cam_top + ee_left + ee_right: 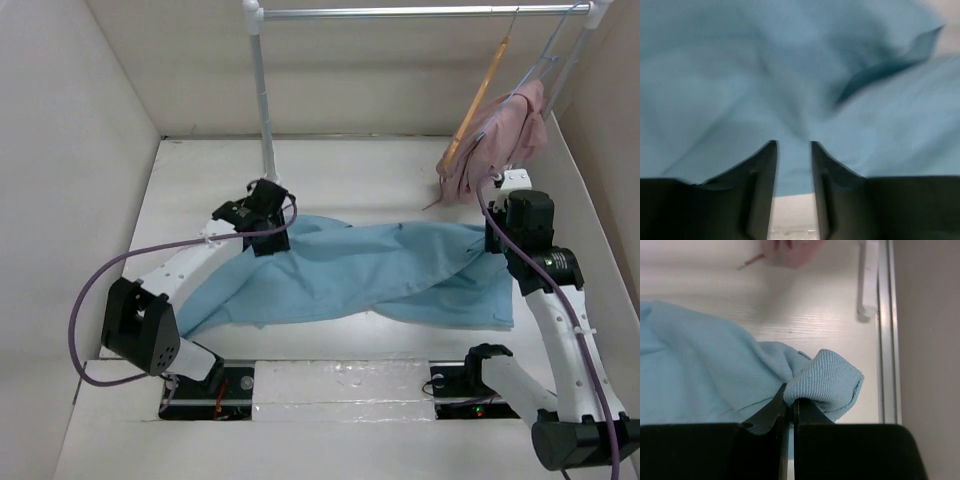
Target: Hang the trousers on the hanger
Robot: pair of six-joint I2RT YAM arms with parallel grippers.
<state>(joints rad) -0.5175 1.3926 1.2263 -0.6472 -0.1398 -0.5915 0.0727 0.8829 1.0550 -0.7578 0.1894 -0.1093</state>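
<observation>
Trousers (350,270): light blue soft cloth, the largest item in view. The right end is held up off the white desk (350,170) by the right tool; the rest lies rumpled on it, in the middle, between the two arms. Creases and one overlapping fold run across the middle.

Orientation: the long axis runs left to right across the desk, slightly diagonal. The left end tapers toward the near-left. The right end is broader and squarer.

Right tool (789,401): closed tight on a fold of ribbed edge band at the right end of the trousers. The band bulges up over the fingertips.

Left tool (792,146): jaws parted by a narrow gap at the far-left edge of the trousers. Cloth fills the view beyond the tips. No cloth seen pinched between them.

Hanger (480,100): tan wood, hanging steeply tilted from the rail (420,12) at the far right, above the desk and apart from the trousers. A pink garment (515,130) hangs just beside it.

Hard to make out:
- The two legs cannot be told apart in the overhead view.
- Cannot tell whether the ribbed band is a waistband or a cuff.
- Left wrist view is blurred.
- The lower end of the hanger is hidden by the pink cloth.
</observation>
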